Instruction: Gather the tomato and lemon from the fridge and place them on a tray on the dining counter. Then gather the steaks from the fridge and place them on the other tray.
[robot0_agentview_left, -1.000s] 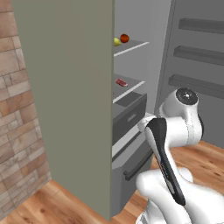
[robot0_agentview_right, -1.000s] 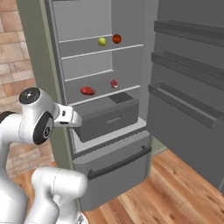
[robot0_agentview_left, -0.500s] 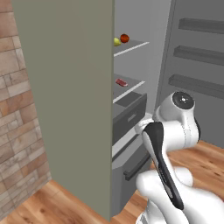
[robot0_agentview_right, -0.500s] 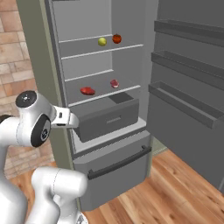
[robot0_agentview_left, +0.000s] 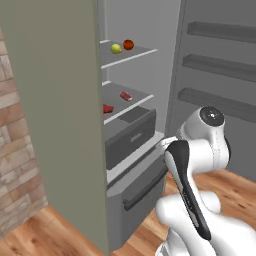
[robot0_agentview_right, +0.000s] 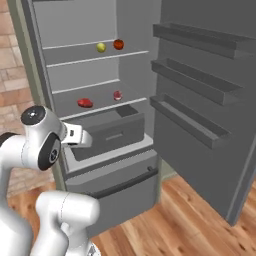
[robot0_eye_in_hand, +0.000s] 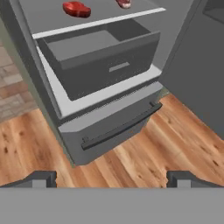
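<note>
Moved: your arm's upper joint sank a little against the fridge (robot0_agentview_right: 90, 30) over the last second; the fruit and meat lay as before.
Jaws: the gripper (robot0_eye_in_hand: 112, 178) was spread wide and empty, aimed down at the fridge's drawer front.
Targets: the lemon (robot0_agentview_right: 101, 47) and tomato (robot0_agentview_right: 118, 44) sat near each other on the fridge's upper shelf; the steaks (robot0_agentview_right: 85, 103) lay one shelf lower.
Advice: you needed to lift and level the hand toward the upper shelf, then take one fruit squarely.
</note>
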